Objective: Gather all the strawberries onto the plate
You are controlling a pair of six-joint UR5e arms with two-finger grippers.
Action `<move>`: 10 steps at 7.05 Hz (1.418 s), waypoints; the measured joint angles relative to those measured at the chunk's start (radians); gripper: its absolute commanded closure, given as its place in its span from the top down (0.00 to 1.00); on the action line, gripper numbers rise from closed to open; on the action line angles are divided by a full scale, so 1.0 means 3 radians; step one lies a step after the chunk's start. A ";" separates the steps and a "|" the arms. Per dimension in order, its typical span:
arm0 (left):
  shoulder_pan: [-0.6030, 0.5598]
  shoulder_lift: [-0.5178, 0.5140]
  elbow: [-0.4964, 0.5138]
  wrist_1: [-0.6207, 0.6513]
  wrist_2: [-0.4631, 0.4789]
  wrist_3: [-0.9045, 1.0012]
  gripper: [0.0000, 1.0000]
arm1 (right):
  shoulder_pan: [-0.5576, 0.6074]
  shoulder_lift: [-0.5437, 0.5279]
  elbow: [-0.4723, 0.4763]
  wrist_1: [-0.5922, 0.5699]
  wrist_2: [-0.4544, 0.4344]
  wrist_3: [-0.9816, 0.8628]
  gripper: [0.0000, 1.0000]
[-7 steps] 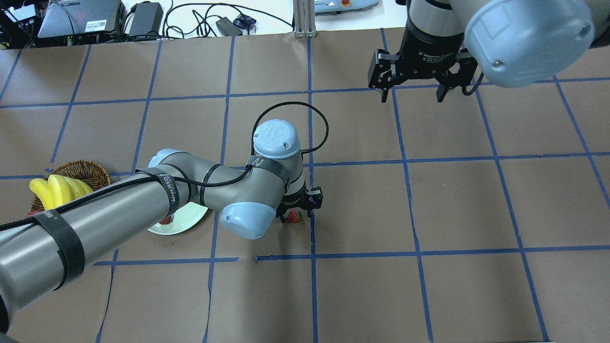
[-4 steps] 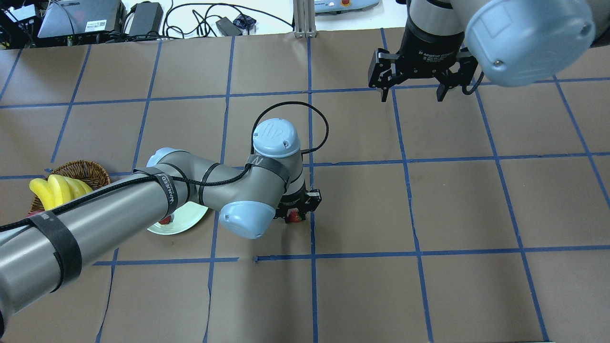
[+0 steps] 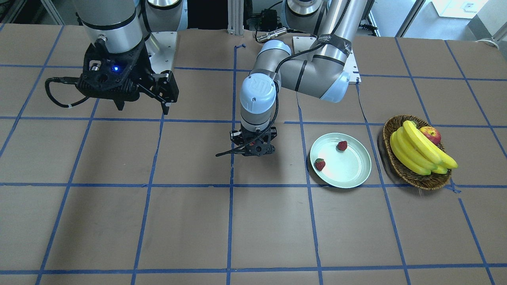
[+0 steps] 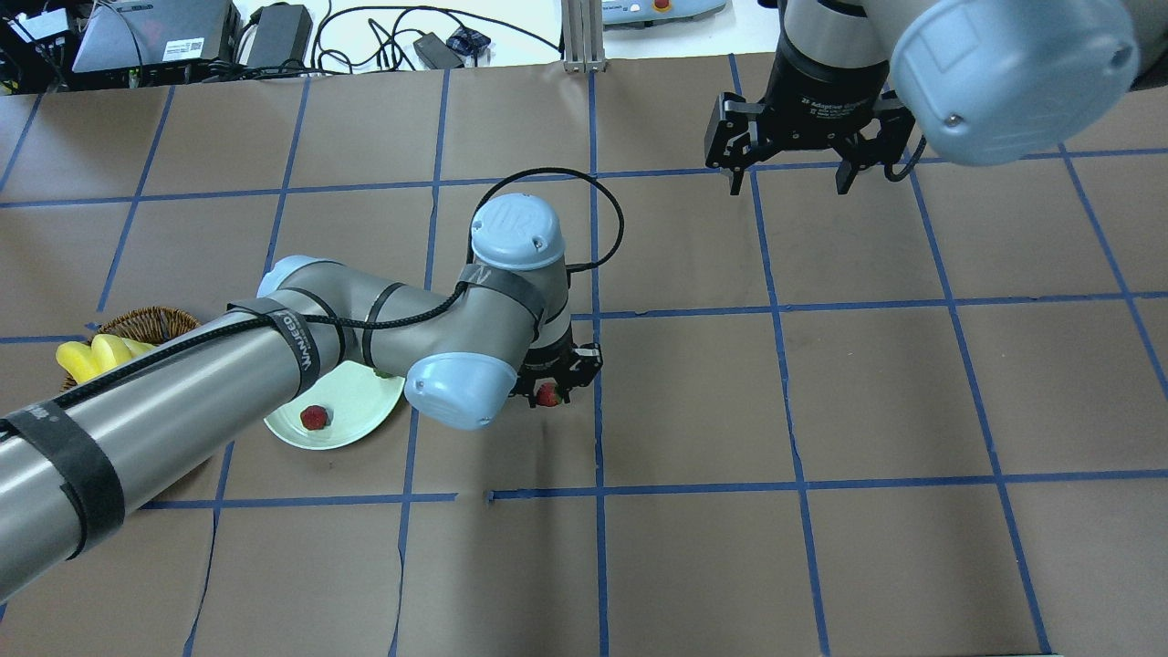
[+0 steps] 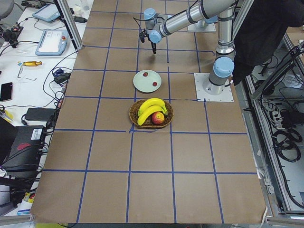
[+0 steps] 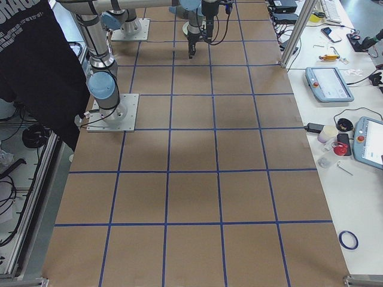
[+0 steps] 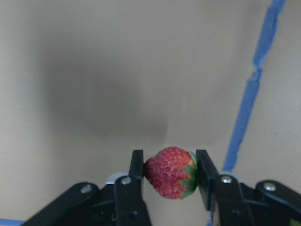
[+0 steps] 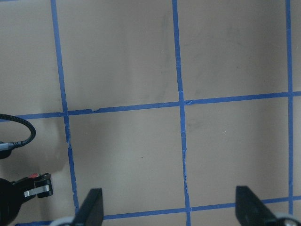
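Observation:
My left gripper (image 4: 550,391) is shut on a red strawberry (image 7: 170,172) with green leaves and holds it off the brown table, to the right of the plate in the overhead view. In the front-facing view that gripper (image 3: 255,149) hangs to the left of the plate. The pale mint plate (image 3: 350,172) holds two strawberries, one (image 3: 342,145) and another (image 3: 319,164). In the overhead view the plate (image 4: 351,401) shows one strawberry (image 4: 314,417); my left arm hides most of the other. My right gripper (image 4: 789,178) is open and empty, high over the far right of the table.
A brown wicker basket (image 3: 414,176) with yellow bananas (image 3: 420,152) and a red-yellow apple (image 3: 431,134) stands just beyond the plate, at the table's left end. Blue tape lines (image 4: 598,438) grid the brown paper. Cables and devices lie past the far edge (image 4: 274,36).
My left gripper closed on the strawberry that lay on the table, lifted it and shifted left toward the plate. The right gripper has stayed in place.

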 measured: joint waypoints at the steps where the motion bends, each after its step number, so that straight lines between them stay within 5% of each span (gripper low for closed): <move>1: 0.0190 0.0084 0.0083 -0.0243 0.0103 0.0162 0.33 | 0.0000 0.0000 -0.0002 -0.0001 0.0000 0.0001 1.00; 5: 0.1199 0.0311 0.0034 -0.0566 0.0324 0.1391 0.33 | 0.0000 0.0003 -0.0003 -0.0018 0.0000 -0.0002 1.00; 7: 0.1609 0.0302 -0.0155 -0.0434 0.0332 0.1726 1.00 | -0.0005 0.0004 -0.0003 -0.0020 0.0000 -0.0004 1.00; 10: 0.1672 0.0370 -0.0222 -0.0280 0.0338 0.1788 1.00 | -0.0005 0.0004 -0.0003 -0.0024 0.0000 -0.0002 1.00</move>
